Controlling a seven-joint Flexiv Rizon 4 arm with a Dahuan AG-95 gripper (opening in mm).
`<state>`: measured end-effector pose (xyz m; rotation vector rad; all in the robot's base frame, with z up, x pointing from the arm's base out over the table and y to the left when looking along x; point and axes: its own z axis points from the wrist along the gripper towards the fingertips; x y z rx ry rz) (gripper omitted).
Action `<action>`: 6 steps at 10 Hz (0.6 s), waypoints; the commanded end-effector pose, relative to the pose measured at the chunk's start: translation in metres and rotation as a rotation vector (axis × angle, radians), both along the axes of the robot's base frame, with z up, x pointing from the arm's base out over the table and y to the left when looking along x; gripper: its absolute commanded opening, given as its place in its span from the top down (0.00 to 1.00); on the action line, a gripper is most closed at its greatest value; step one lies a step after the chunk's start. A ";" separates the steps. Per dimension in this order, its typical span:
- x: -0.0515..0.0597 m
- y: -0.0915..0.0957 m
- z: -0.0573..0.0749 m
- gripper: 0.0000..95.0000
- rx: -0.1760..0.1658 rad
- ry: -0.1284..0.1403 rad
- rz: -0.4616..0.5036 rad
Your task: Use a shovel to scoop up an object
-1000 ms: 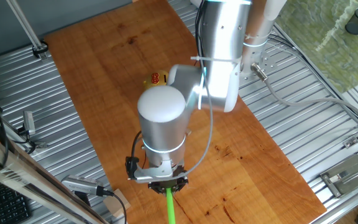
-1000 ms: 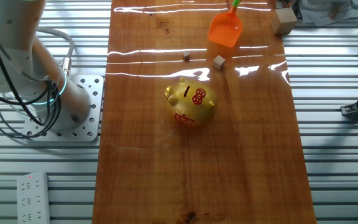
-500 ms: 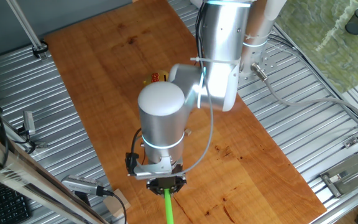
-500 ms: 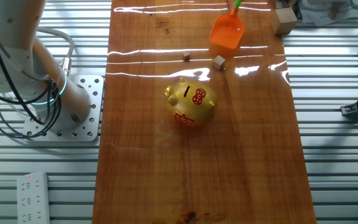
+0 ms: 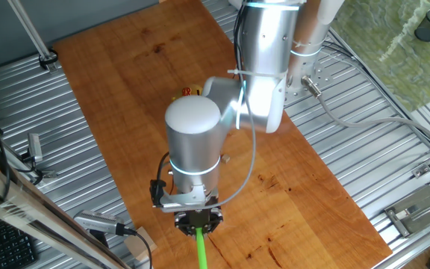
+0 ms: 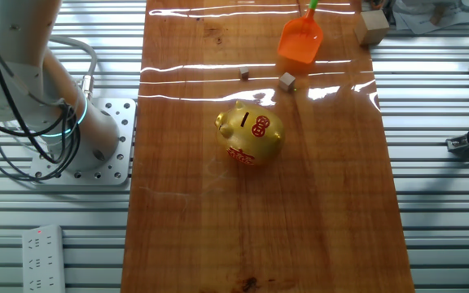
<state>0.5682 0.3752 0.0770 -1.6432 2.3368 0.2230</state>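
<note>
In one fixed view my gripper [image 5: 198,222] points down under the silver wrist and is shut on the shovel's thin green shaft [image 5: 201,251], which runs off the bottom edge. The arm hides the blade and the object there. In the other fixed view the orange blade [image 6: 300,41] rests low on the far end of the wooden table [image 6: 324,212], with a bit of the green shaft [image 6: 310,6] at the top edge. The gripper is out of that view. The tiny pale tan cube [image 6: 287,80] lies just in front of the blade, apart from it.
A gold pig figurine [image 6: 251,133] stands mid-table and peeks out behind the arm [image 5: 187,93]. A small dark brown bit [image 6: 244,76] lies left of the cube. A larger wooden block [image 6: 371,26] sits at the far right corner. The arm's base [image 6: 96,138] is left of the table.
The shovel blade has slid slightly to the right and a little away from the cube. The gripper has shifted a little with it. The cube and the pig have not moved.
</note>
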 end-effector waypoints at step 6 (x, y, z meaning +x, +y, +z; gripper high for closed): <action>0.007 -0.008 0.008 1.00 0.048 -0.014 0.017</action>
